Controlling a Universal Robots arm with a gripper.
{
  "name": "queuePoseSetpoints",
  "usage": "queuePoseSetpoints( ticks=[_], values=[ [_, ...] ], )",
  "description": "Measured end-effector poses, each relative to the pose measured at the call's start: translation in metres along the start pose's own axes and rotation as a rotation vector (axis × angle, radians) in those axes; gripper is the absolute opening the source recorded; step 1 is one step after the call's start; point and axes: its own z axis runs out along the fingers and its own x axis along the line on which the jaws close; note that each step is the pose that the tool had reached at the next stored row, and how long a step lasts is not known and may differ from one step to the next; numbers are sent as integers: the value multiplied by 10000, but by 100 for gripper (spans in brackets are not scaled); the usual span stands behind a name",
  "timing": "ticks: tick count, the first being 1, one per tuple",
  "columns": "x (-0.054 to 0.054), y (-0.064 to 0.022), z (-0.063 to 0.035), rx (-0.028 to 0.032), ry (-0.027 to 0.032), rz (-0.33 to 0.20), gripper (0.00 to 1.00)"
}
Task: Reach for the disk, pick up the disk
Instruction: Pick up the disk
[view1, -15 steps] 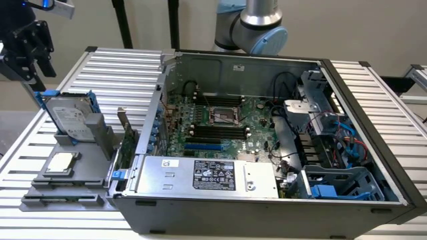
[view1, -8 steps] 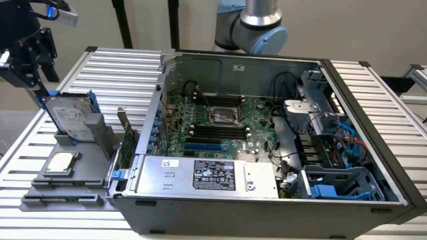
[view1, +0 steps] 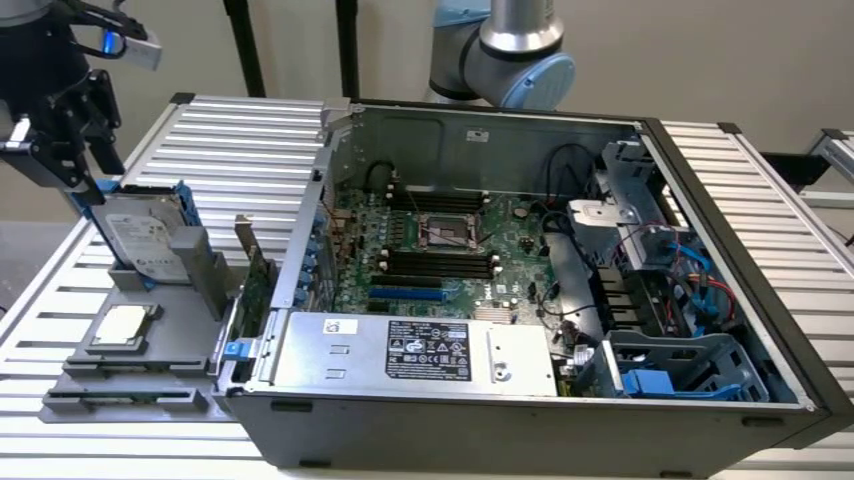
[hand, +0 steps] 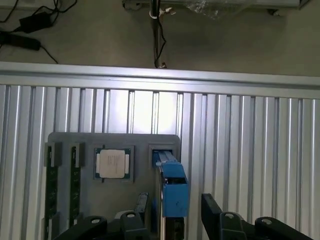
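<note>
**Fingers (hand: 214, 215) spread over the standing disk (view1: 140, 235), nothing gripped yet**

Far left in the exterior view: the black gripper (view1: 70, 150), low over the slatted metal desk (view1: 227, 130). Hangs right above the disk, one finger to each side of the top edge of its blue bracket (view1: 184, 205). Pinches nothing.

From the wrist view, the same: gripper (hand: 175, 200) straddling the disk (hand: 172, 182) edge-on. Shows a clear gap between one finger and the bracket. Contact on the other side: cannot tell.

Just below the gripper: the disk itself, propped on edge and leaning in a slot of a grey fixture (view1: 127, 385), white label toward the camera. On the same fixture, nearer the camera and apart from the disk: a small square silvery chip (view1: 123, 325), flat in its own recess.

Further right, just beside the fixture: an open computer case (view1: 534, 440) on the desk. Holds a green motherboard (view1: 400, 215) in the middle and a silver box (view1: 320, 350) with a black label along the near edge.

Behind the case: a grey joint of the arm (view1: 514, 50).

Far right inside the case: a blue-grey plastic drive cage (view1: 674, 375), with blue and red cables above it.
</note>
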Motion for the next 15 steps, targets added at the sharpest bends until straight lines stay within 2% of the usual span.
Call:
queuePoseSetpoints(
  ticks=[15],
  values=[
    [-4, 23, 273, 1, -1, 33, 54]
  ],
)
